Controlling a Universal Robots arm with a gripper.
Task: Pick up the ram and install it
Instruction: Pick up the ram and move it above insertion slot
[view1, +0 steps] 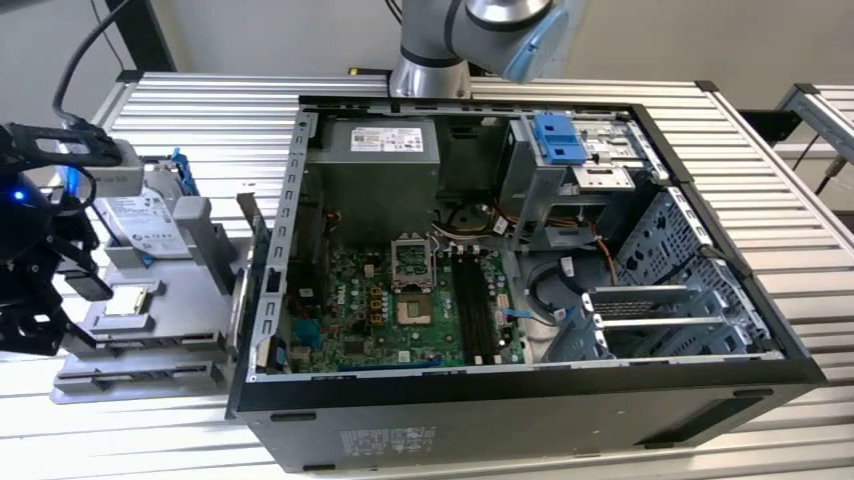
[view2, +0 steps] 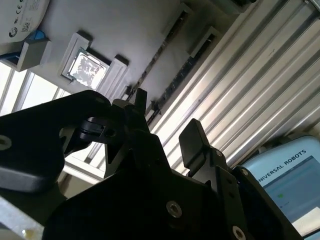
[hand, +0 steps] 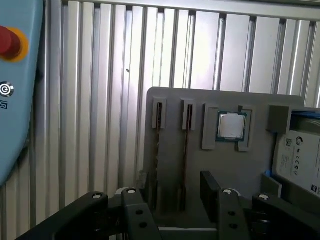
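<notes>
One open computer case (view1: 534, 300) lies on the ribbed metal table (view1: 200, 110) in the exterior view, motherboard (view1: 400, 300) facing up. Long dark memory slots (view1: 474, 300) run beside the processor socket (view1: 411, 268). At the exterior view's left, just beside the case, is a gray parts tray (view1: 160, 330) carrying a hard drive (view1: 140, 225) and a processor chip (view1: 127, 300). The black gripper (view1: 60, 265) hangs over that tray, well apart from the motherboard. From here I cannot tell how its fingers stand.

The first wrist view looks down past the gripper (hand: 170, 192) onto the tray (hand: 210, 100), which the exterior view also shows. Two ram sticks (hand: 187, 140) stand on edge in parallel slots, with the chip (hand: 231, 125) beside them and the drive (hand: 300, 160) beyond it. The fingers (hand: 210, 192) are spread wide and grip nothing. The sticks lie in line with the gap between them, but contact is not visible. A blue pendant (hand: 17, 100) with a red button (hand: 7, 42) lies on the table to one side.

The second wrist view takes the gripper (view2: 167, 117) from the other side. The fingertips (view2: 192, 132) are parted, with bare tray and table showing between them. The ram slots appear as two dotted dark lines near the chip (view2: 87, 67). The pendant's lit screen (view2: 287, 185) shows only here.
</notes>
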